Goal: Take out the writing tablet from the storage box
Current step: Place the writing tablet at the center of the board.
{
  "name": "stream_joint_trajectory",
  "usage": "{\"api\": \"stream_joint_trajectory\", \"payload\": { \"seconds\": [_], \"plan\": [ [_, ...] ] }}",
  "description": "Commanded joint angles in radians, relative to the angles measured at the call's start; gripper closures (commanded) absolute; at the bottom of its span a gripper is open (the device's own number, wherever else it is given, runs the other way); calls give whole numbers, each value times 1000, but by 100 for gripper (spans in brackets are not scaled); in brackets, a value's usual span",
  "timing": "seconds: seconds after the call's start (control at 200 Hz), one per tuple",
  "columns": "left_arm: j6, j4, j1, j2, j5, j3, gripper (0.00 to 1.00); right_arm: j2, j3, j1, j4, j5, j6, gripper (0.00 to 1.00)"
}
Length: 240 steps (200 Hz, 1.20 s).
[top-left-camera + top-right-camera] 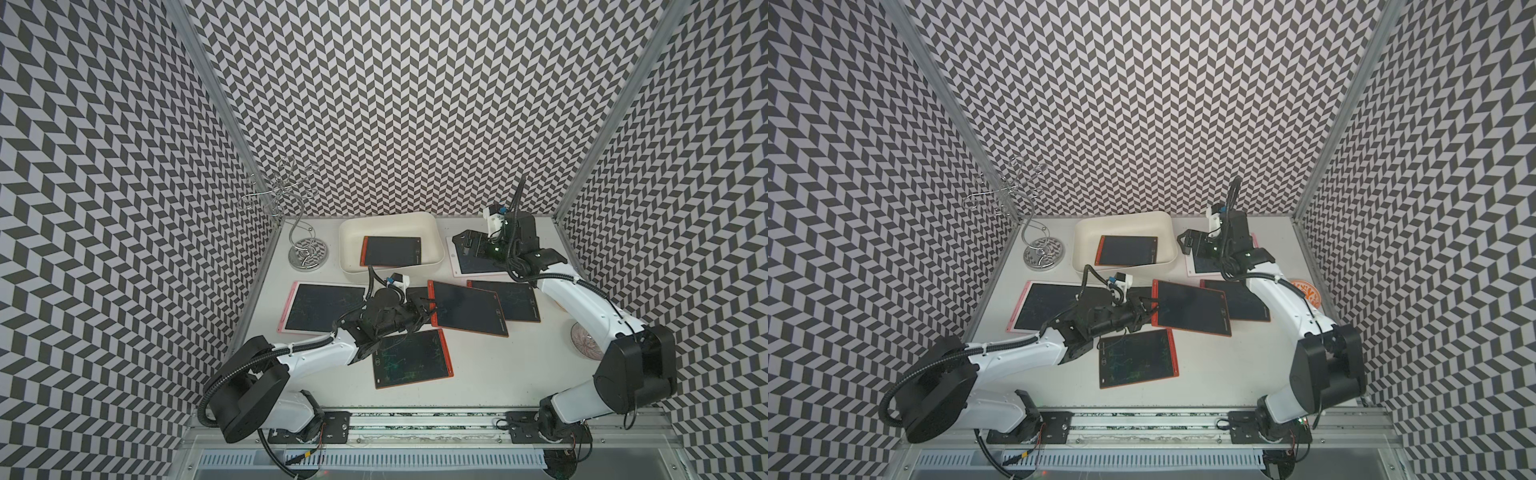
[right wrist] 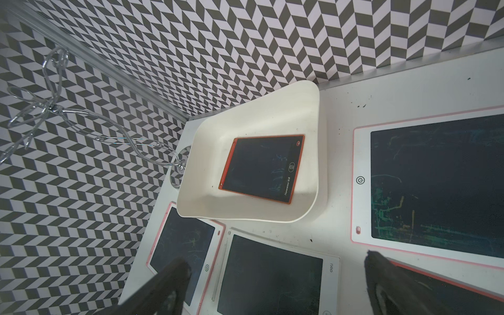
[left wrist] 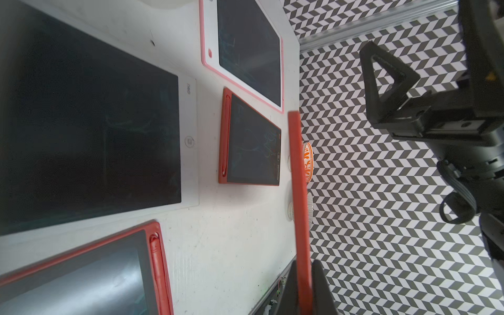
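So, flat orange-framed tablet (image 1: 467, 308) pinched by its thin rim in my left gripper (image 1: 430, 309), just in front of the cream round-cornered storage box (image 1: 348, 243). A second orange tablet (image 2: 261, 169) lies inside it. My right gripper (image 2: 275, 272) gapes, right of the box. Only my left wrist view shows the grip edge-on.

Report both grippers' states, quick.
Left gripper: shut on the edge of an orange-framed tablet.
Right gripper: open, holding nothing.
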State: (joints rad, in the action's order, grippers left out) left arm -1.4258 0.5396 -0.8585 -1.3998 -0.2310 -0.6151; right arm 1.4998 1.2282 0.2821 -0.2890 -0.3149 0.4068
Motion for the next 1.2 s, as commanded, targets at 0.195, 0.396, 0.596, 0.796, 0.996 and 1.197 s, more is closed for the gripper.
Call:
{"api": "stream_joint_trajectory", "payload": {
  "seconds": [0.195,0.396,0.596,0.796,0.996,1.197],
  "plan": [
    [-20,322,-138,-181,110,-26,100,-109,-87,-13,68,17,-20,0],
    [-27,383,-197,-303,147,-64,100,-149,-143,-18,77,18,-21,0],
    [-46,396,-236,-406,174,-113,100,-176,-169,-25,73,31,-36,0],
    [-89,452,-263,-504,189,-140,100,-186,-191,-34,77,29,-45,0],
    [-128,497,-280,-579,185,-149,100,-179,-213,-42,95,16,-47,0],
    [-119,464,-279,-583,186,-159,97,-173,-216,-50,98,6,-47,0]
  ]
}}
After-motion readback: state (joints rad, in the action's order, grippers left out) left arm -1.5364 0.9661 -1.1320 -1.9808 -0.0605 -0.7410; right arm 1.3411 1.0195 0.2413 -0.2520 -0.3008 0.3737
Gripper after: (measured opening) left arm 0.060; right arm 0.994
